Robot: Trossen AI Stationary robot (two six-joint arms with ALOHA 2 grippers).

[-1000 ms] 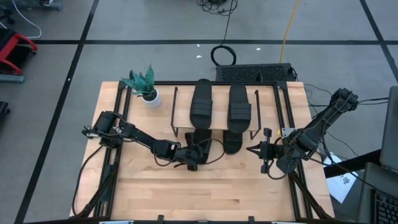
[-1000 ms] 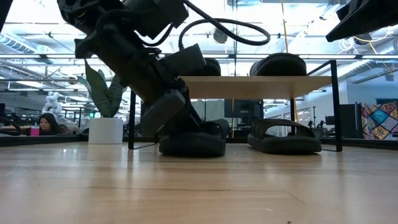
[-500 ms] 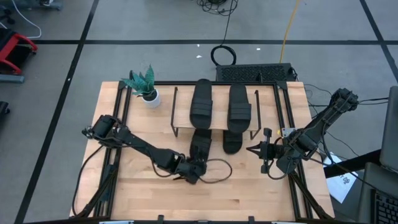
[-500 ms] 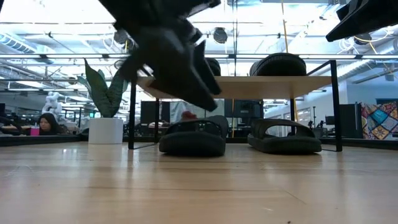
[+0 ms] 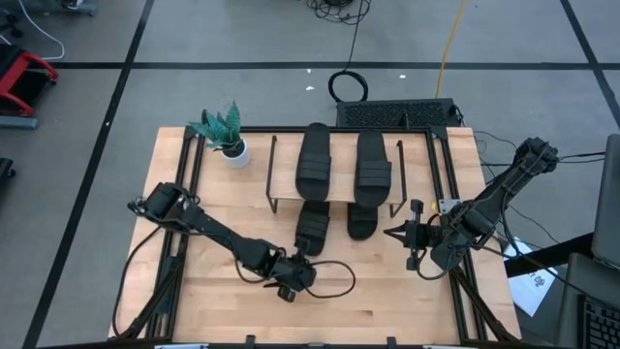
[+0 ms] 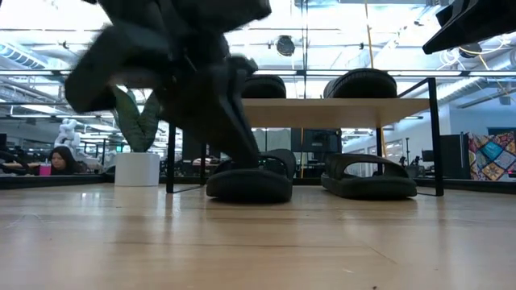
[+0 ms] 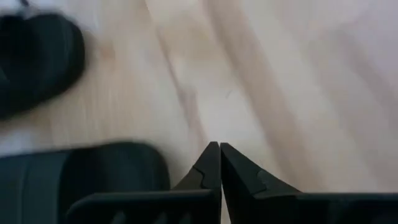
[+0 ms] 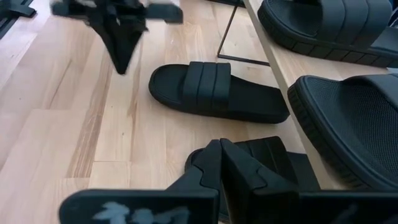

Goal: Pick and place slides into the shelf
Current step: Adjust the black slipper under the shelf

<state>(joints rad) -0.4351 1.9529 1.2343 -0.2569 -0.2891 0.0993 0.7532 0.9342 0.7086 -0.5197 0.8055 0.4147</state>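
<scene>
My left gripper [image 5: 291, 280] is clenched on nothing over bare table [image 5: 387, 301]; the two lower slides [image 5: 313, 225] lie just ahead of it, heels tucked under the shelf [image 5: 334, 192], flat on the wood. The other two slides [image 5: 315, 155] sit side by side on the shelf board. My right gripper [image 5: 395, 233] is clenched empty too, waiting just beside the shelf's right end, near the right lower slide.
</scene>
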